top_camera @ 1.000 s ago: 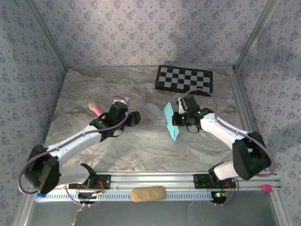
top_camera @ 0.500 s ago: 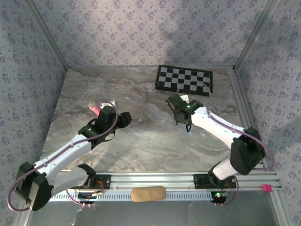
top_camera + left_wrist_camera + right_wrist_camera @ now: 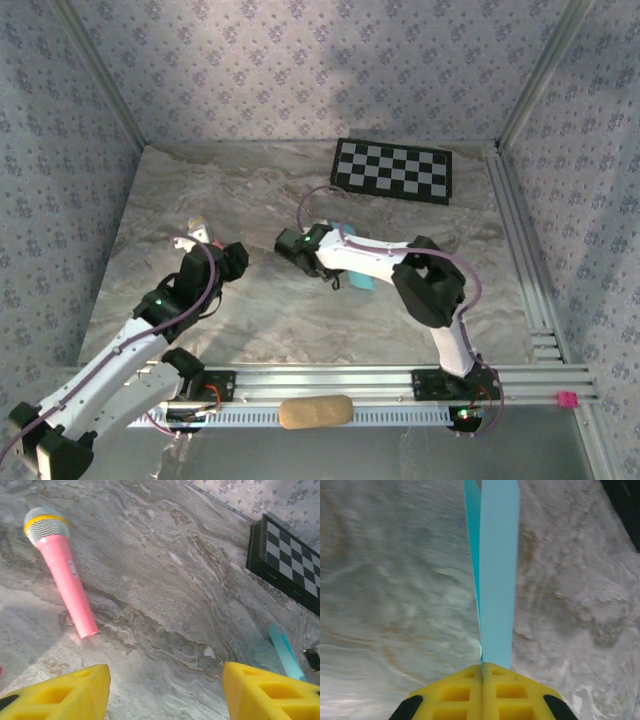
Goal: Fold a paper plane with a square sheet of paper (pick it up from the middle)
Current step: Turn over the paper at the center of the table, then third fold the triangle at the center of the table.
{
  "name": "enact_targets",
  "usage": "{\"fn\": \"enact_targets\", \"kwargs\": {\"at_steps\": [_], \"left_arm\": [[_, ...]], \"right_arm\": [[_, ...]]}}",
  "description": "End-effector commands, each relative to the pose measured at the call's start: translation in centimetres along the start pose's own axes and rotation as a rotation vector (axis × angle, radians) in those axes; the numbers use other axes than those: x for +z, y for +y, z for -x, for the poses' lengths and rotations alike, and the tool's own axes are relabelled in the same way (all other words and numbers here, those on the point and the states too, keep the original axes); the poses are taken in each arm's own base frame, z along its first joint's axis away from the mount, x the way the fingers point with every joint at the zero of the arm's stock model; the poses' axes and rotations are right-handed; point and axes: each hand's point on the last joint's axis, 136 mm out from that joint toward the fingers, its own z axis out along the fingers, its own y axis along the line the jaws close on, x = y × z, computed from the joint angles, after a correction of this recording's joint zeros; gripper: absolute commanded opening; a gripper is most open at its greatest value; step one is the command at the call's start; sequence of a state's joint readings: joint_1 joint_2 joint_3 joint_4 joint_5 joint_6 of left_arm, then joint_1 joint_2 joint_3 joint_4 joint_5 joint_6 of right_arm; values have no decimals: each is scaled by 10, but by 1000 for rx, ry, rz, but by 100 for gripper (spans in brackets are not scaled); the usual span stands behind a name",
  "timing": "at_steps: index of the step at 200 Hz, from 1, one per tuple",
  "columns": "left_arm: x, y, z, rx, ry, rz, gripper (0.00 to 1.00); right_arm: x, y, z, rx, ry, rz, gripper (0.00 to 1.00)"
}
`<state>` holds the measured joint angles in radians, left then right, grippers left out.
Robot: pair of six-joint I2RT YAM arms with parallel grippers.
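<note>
edgewise, paper plane (image 3: 497, 580) in right pincer (image 3: 482, 672)

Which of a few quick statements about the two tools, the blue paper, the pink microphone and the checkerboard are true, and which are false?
1. The right tool is shut on the paper plane. True.
2. The left tool grips the pink microphone. False: its jaws stand open with nothing between them, and the microphone lies on the table apart from it.
3. The checkerboard mat lies at the far side of the table. True.
4. The paper plane lies flat on the checkerboard mat. False: the right tool holds it, away from the mat.
</note>
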<state>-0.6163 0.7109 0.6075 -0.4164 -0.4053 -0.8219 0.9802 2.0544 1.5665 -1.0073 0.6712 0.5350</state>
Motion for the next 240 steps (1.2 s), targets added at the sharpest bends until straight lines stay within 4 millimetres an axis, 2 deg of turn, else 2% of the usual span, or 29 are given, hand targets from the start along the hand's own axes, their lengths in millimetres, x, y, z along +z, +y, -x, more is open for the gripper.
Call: {"fn": "enact_targets", "kwargs": {"at_steps": [1,51,68,77,78,85,86,98,114,128,131,142,162,184,212,240], "left_arm": [[-2,19,-4,-4,-2,70,61],[0,16,-5,3,11,66,61],[3,12,-8,12,30,51,62],[5,8,-10,17,43,41,62],[5,8,-10,18,45,39,62],[7,5,-12,24,60,32,62],[7,5,-12,25,64,32,62],[11,1,-18,35,98,27,63],[17,-5,-26,51,149,13,63],[24,-14,-33,64,198,-11,63],[26,-16,-35,66,209,-15,63],[32,-23,-43,72,249,-41,63],[45,-41,-58,81,332,-99,62],[60,-61,-77,88,442,-153,60],[80,-86,-99,43,555,-222,58],[96,-104,-113,-6,626,-261,52]], "right_arm": [[-4,18,4,-1,30,38,3],[-10,63,14,61,77,289,11],[-18,75,18,98,75,418,19],[-23,76,18,137,71,480,27],[-27,73,23,151,54,497,28],[-28,76,23,182,47,561,33],[-34,74,28,194,31,581,34],[-43,69,32,250,1,707,42],[-51,53,34,314,-41,840,44],[-53,33,33,382,-78,918,44],[-47,32,24,390,-64,926,43],[-38,18,15,443,-66,976,42],[-21,-3,1,558,-57,1079,30],[-7,-21,-11,650,-68,1152,26],[2,-23,-20,675,-32,1195,18],[9,-10,-21,661,9,1241,12]]}}
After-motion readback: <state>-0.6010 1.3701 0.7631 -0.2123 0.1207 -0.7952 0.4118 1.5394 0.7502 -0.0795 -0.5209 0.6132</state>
